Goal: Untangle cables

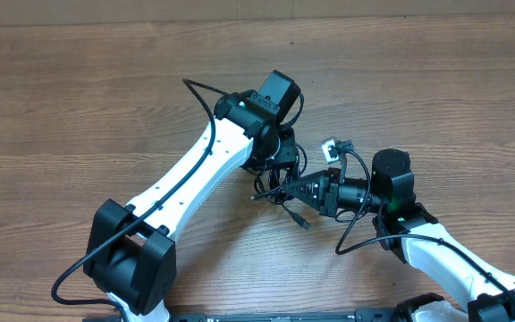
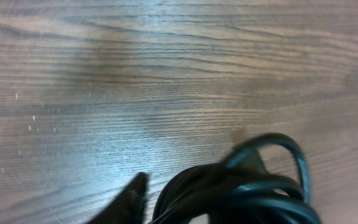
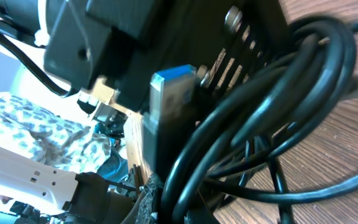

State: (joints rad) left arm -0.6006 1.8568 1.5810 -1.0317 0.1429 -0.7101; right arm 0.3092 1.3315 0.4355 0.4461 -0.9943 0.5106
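The cables point(image 1: 284, 182) lie in one black knot near the middle of the wooden table point(image 1: 79, 107), between your two arms. One cord end point(image 1: 302, 221) sticks out toward the near side. A plug point(image 1: 332, 147) with a pale tip sticks out of the knot.

Your right gripper point(image 1: 296, 190) points in from the right, with its tip in the knot. Its jaws are closed tight, but you cannot tell if a cord is pinched between them.

Your left gripper point(image 1: 280, 161) points down at the far side of the knot. One dark finger point(image 2: 135, 198) shows just beside the loops. You cannot tell how wide its jaws stand.
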